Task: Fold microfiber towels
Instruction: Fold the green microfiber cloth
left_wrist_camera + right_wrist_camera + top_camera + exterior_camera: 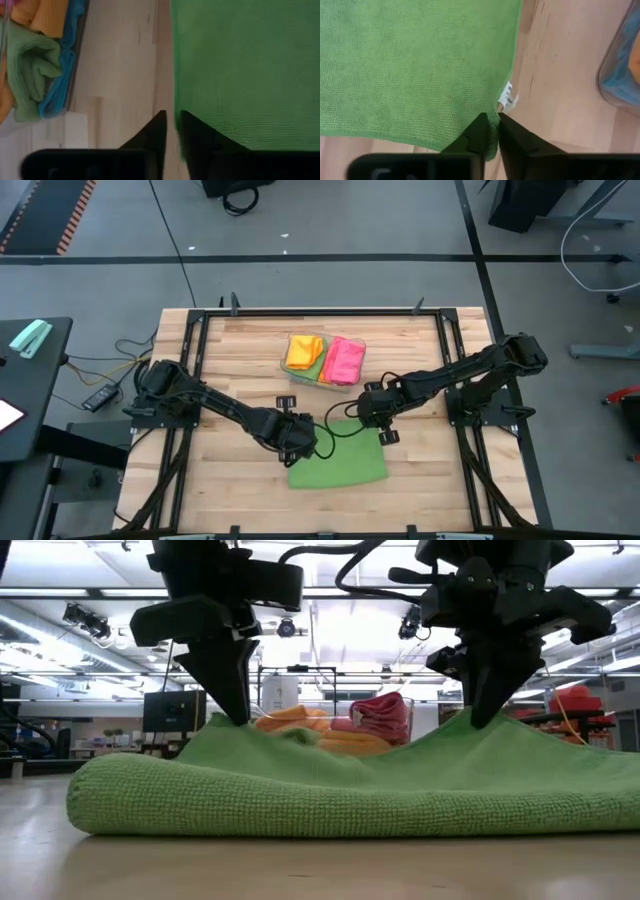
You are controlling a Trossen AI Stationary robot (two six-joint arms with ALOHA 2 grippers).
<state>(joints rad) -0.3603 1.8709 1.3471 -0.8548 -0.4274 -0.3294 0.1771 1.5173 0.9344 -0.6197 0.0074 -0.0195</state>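
The green towel point(338, 464) lies near the front of the table point(240, 360), soft, light and floppy. The left gripper point(300, 442) and right gripper point(375, 420) each pinch a far corner, the best places to hold.

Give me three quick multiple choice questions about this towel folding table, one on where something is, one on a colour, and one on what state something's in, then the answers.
1. Where is the clear tray of towels?
A. Behind the green towel, toward the table's far side
B. On the floor
C. Under the left arm's base

2. What colour is the towel that both grippers grip?
A. Blue
B. Green
C. Orange

3. How does that towel lie?
A. Rolled into a tube
B. Hanging off the table
C. On the table, two corners pinched

Answers:
1. A, in the high view it sits beyond the green towel.
2. B, green cloth sits at both fingertips.
3. C, the left gripper and the right gripper each pinch a raised corner.
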